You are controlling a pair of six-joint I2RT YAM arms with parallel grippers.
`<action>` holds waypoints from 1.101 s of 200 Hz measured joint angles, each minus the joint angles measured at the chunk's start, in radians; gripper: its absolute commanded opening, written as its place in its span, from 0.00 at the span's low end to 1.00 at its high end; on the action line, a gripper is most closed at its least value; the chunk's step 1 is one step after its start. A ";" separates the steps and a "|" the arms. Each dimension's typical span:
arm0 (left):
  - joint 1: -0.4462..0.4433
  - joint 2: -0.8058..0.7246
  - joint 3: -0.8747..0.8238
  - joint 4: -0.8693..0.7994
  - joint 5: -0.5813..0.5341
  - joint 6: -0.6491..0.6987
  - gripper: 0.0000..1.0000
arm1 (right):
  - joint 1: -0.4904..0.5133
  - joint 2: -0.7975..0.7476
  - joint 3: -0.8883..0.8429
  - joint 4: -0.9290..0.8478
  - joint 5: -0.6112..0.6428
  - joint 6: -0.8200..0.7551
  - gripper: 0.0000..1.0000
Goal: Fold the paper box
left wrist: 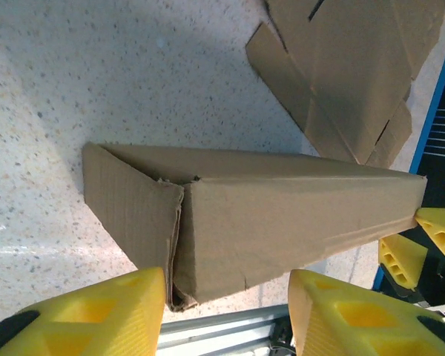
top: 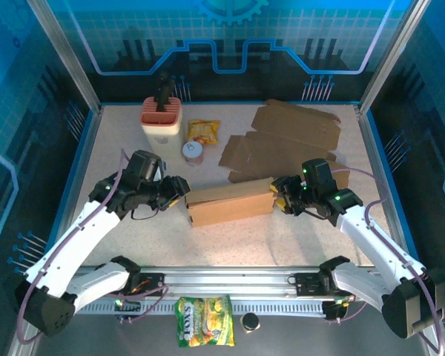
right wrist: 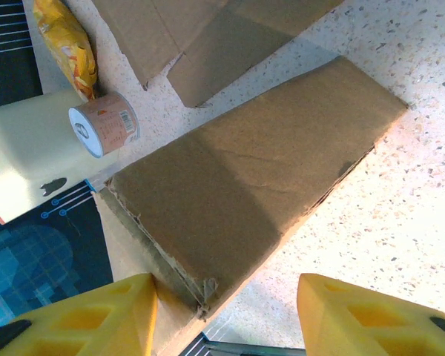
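The paper box (top: 230, 202) lies as a long brown closed carton across the middle of the table. My left gripper (top: 179, 189) is at its left end, jaws open. In the left wrist view the box's end corner (left wrist: 282, 215) sits between the yellow fingers (left wrist: 96, 311) of that gripper (left wrist: 226, 285), and the end flap stands slightly ajar. My right gripper (top: 280, 199) is at the box's right end, also open. From the right wrist, the box (right wrist: 245, 185) reaches between the spread jaws of the gripper (right wrist: 226, 289), its frayed corner near the left finger (right wrist: 96, 319).
Flat unfolded cardboard (top: 289, 141) lies behind the box at the back right. A small can (top: 193, 153), a yellow snack bag (top: 203, 131) and a cream container with an orange lid (top: 162, 119) stand at the back left. A green snack bag (top: 204, 321) lies below the rail (top: 230, 282).
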 measured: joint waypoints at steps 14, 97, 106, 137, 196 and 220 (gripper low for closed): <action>0.002 0.014 -0.021 0.011 0.023 -0.005 0.45 | 0.000 0.000 0.000 0.000 0.000 0.000 0.53; 0.002 0.002 -0.130 0.080 0.068 0.000 0.35 | 0.000 -0.007 -0.013 0.012 -0.001 0.000 0.51; 0.002 -0.003 -0.139 0.090 0.071 0.003 0.34 | 0.000 -0.008 -0.015 0.013 -0.001 0.000 0.51; 0.002 -0.028 -0.166 0.119 0.075 0.028 0.30 | 0.000 -0.012 -0.018 0.013 -0.001 -0.016 0.56; -0.024 -0.041 -0.166 0.111 0.050 0.116 0.27 | -0.005 0.085 0.180 -0.185 0.001 -0.120 0.82; -0.058 -0.043 -0.159 0.104 0.009 0.140 0.27 | -0.021 0.098 0.220 -0.210 -0.019 -0.082 0.85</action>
